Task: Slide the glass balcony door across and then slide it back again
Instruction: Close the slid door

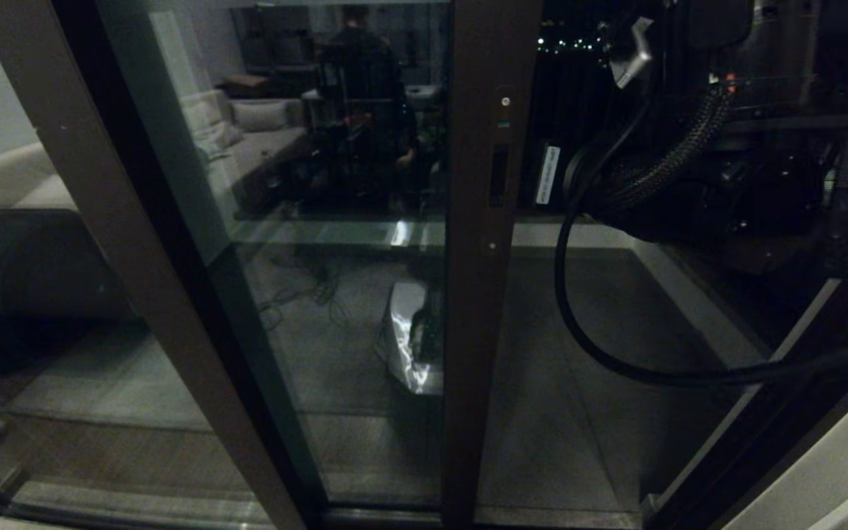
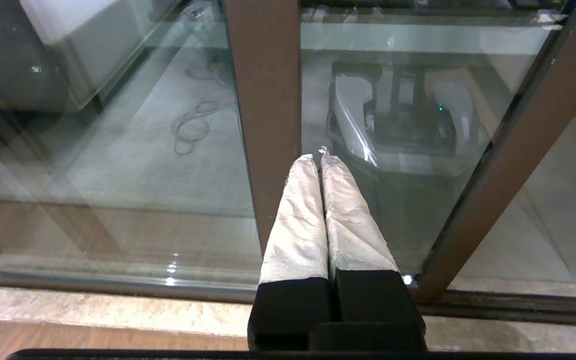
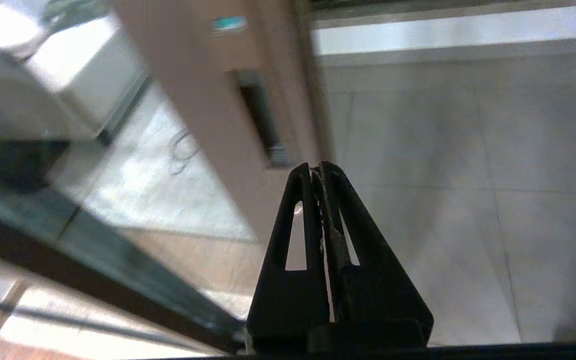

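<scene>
Our right gripper [image 3: 318, 167] has its two black fingers pressed together, holding nothing, and its tips sit just beside the lower end of the slot handle [image 3: 262, 117] on the stile of the glass balcony door [image 1: 479, 309]. In the right wrist view the slot lies just ahead of the tips and a little to the stile side, its long axis running up and down the stile; whether the tips touch the frame we cannot tell. The right arm is plainly the nearer one, and we judge the coming move to be a shift of the closed tips away from that slot, to the right. Our left gripper [image 2: 318, 157] hangs low and idle, its padded fingers shut, pointing at the base of a brown frame post. The door stands partly across the opening. Beyond it lies the grey tiled balcony floor [image 1: 578, 383], while the glass reflects a sofa [image 1: 262, 140] in the room behind.
</scene>
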Robot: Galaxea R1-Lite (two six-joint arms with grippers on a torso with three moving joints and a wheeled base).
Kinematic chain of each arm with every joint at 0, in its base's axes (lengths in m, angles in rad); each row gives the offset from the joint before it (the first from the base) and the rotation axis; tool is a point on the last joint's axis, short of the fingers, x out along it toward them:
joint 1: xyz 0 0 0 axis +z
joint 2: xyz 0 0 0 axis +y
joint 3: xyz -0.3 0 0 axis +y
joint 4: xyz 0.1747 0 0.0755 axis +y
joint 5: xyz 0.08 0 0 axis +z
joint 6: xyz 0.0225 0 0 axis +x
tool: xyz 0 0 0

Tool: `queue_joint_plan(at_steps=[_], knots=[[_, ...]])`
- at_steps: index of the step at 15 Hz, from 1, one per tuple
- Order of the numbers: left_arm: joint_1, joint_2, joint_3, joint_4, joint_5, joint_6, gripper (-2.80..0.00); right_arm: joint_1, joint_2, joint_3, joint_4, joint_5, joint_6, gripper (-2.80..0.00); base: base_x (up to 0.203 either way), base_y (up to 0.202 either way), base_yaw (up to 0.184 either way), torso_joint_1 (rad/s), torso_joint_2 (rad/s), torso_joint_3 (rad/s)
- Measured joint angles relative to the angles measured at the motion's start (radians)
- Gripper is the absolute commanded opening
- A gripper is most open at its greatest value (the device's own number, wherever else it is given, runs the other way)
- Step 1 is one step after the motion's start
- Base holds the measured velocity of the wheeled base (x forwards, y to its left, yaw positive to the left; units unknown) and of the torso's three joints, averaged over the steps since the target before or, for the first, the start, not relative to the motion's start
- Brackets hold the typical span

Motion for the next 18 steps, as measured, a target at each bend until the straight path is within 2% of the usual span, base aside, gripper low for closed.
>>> queue_joint_plan(at_steps=[5,6,8,12,14,18], knots=[[0.000,0.000,0.000,0.000,0.000,0.000,-2.80,-0.055,0.021,0.006,-0.009,0.000,-0.043,-2.80,0.000,0.000,0.000,0.000,0.00,0.000],[0.000,0.000,0.000,0.000,0.000,0.000,-2.80,-0.065,0.020,0.006,-0.012,0.000,-0.045,0.00,0.000,0.000,0.000,0.000,0.00,0.000],[0.000,0.000,0.000,0.000,0.000,0.000,-2.80,-0.066,0.006,0.014,-0.013,-0.002,-0.071,0.00,0.000,0.000,0.000,0.000,0.00,0.000],[0.000,0.000,0.000,0.000,0.000,0.000,-2.80,-0.046,-0.092,0.020,0.010,-0.010,-0.074,0.00,0.000,0.000,0.000,0.000,0.00,0.000],[0.000,0.000,0.000,0.000,0.000,0.000,-2.80,-0.066,-0.120,0.002,0.018,-0.010,-0.073,0.00,0.000,0.000,0.000,0.000,0.00,0.000],[0.000,0.000,0.000,0.000,0.000,0.000,-2.80,-0.073,-0.051,-0.010,-0.016,-0.006,-0.072,0.00,0.000,0.000,0.000,0.000,0.00,0.000]])
